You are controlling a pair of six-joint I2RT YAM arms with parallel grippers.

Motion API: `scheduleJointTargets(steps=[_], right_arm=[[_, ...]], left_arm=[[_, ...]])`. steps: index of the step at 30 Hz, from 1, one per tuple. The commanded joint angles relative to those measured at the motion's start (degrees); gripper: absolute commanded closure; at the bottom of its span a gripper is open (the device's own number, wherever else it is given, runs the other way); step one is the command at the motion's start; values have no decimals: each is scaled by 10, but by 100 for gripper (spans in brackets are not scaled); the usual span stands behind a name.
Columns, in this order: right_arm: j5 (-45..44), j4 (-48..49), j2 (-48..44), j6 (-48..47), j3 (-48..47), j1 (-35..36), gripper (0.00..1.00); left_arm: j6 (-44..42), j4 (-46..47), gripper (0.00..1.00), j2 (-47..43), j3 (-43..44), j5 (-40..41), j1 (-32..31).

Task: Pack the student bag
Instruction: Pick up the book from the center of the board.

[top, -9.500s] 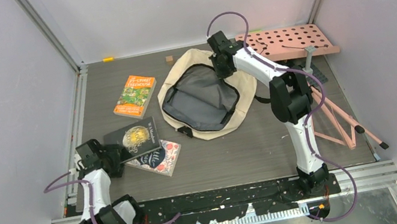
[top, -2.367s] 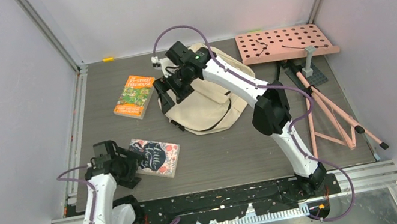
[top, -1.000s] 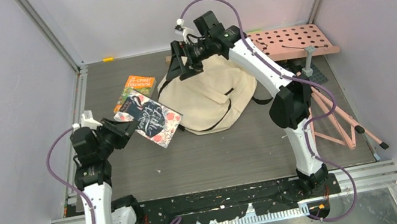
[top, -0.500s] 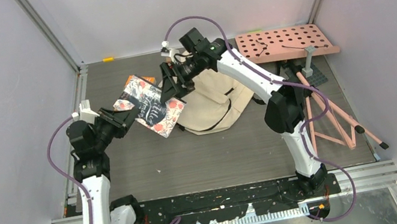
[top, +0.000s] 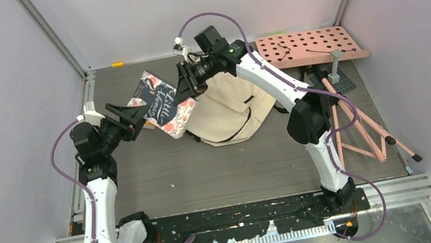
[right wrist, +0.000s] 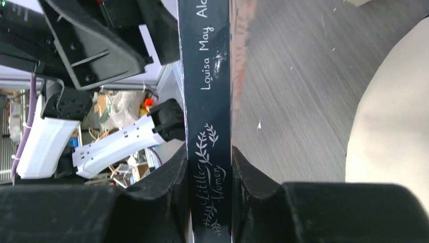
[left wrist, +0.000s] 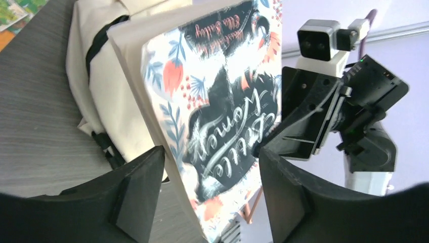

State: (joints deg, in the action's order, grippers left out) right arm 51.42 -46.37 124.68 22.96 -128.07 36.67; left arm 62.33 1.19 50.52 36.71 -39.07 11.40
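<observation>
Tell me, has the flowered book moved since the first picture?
Yes. The flowered book left the table's near-left part and now hangs farther back, nearer the pink board, in the right hand.

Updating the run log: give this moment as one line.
book: aloft beside bag | left jaws: opening | right jaws: shut on its spine | bag: on table

- I read the student bag [top: 225, 97] as matt cream cloth, softly creased.
- The book [left wrist: 222, 101] has a smooth paper cover with a slight sheen (its page edges look plain and matt).
- The table [top: 241, 170] looks like dull grey wood grain.
- The left gripper [left wrist: 210, 162] has jaws of matt black plastic.
</observation>
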Motion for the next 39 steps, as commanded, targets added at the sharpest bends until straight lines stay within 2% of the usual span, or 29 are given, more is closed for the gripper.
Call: scheduleJointTargets(steps=[1,2,4,6,9,13,18,22,25,30,35,37,39], right_arm=[[-21,187,-80,122,31,-35,99],[-16,270,-97,150,61,-41,99],[-5,373,-115,248,90,-53,99],[4,421,-120,282,90,-59,99],[18,444,-116,309,77,-60,99],[31,531,-111,370,79,-60,99],[38,537,-108,379,76,-60,99],[40,536,-106,377,74,-60,99],[43,531,-105,376,74,-60,99],[49,502,-114,350,79,-60,99],[45,413,-126,282,89,-60,99],[45,392,-129,264,94,-60,99],[43,367,-130,246,95,-60,99]], left_arm=[[21,84,25,19,51,-19,0],[25,96,22,25,54,-21,0],[32,117,18,40,62,-33,0],[42,138,15,59,71,-56,0],[69,188,13,91,79,-83,-9],[97,246,11,128,92,-88,-38],[158,351,9,179,113,-82,-81],[211,445,8,210,119,-65,-88],[208,448,10,215,125,-60,-88],[202,440,22,219,121,-40,-88],[197,443,39,221,117,-15,-88],[195,442,52,225,121,-21,-88],[195,442,70,229,124,-27,-88]])
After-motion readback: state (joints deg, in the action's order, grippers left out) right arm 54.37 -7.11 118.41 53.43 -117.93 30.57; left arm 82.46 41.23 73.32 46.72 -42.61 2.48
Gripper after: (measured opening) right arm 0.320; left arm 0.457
